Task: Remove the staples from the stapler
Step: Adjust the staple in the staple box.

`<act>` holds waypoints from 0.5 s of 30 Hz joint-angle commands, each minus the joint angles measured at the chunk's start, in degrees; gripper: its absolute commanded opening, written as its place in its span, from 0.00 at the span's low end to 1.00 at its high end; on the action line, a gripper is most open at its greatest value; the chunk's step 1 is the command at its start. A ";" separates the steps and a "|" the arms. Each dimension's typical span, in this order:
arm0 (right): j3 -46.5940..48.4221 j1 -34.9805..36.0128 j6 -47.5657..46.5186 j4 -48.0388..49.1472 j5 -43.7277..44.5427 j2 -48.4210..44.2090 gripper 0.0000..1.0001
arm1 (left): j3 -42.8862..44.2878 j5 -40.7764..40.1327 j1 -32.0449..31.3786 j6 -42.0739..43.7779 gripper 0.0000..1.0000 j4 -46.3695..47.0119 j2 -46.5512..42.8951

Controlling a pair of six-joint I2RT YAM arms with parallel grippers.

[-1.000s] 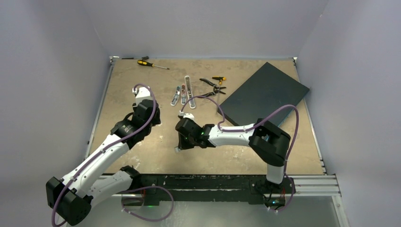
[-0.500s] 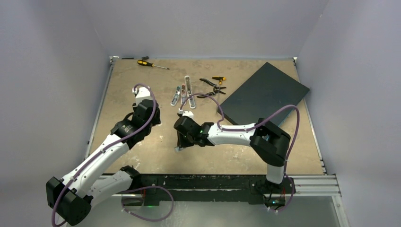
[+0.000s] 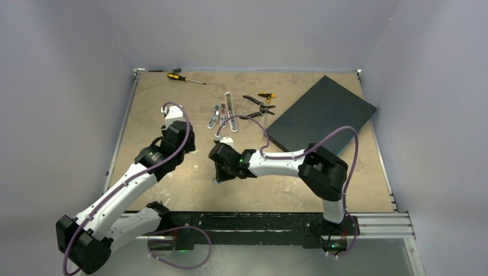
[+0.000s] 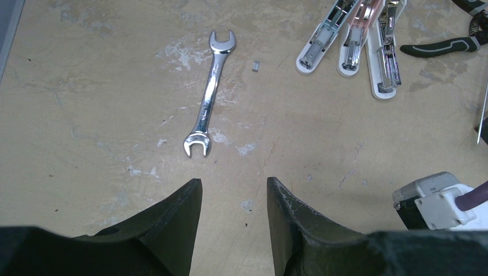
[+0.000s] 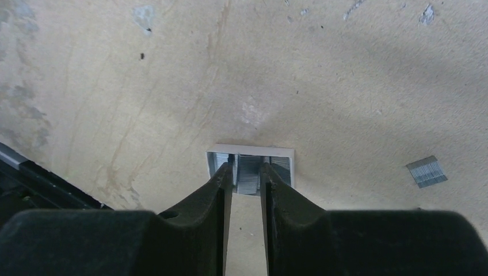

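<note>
Right gripper (image 5: 246, 172): tips down inside a small white box (image 5: 251, 150) on the counter (image 5: 322, 69), with the box walls just outside both fingers. The jaws are narrow. A strip of staples (image 5: 248, 164) sits between them in the box; cannot tell whether they pinch it or only straddle it. A loose strip (image 5: 426, 171) lies flat on the counter well to the gripper's right, apart from the box.

Left gripper (image 4: 233, 187): hovers over the counter, jaws moderately apart, nothing between them. A wrench (image 4: 208, 103) lies ahead. A tiny staple block (image 4: 256, 65) lies ahead-right, just right of the wrench's far end. Three opened staplers (image 4: 357, 34) are fanned farther ahead-right, with pliers (image 4: 437, 47) beside them. The right arm (image 4: 434, 198) is close on the right.
</note>
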 commanded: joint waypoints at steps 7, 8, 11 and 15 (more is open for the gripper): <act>1.46 0.53 -0.33 -2.79 1.20 0.30 0.26 | 0.00 -0.43 0.44 1.12 0.43 0.84 -0.82; 1.47 0.53 -0.41 -2.65 1.06 0.28 0.26 | -0.03 -0.45 0.42 1.12 0.44 0.84 -0.82; 1.55 0.54 -0.64 -2.24 0.64 0.35 0.24 | -0.05 -0.60 0.40 1.12 0.44 0.84 -0.83; 1.75 0.70 -1.29 -2.02 0.17 0.56 0.21 | -0.04 -0.71 0.42 1.17 0.44 0.84 -0.85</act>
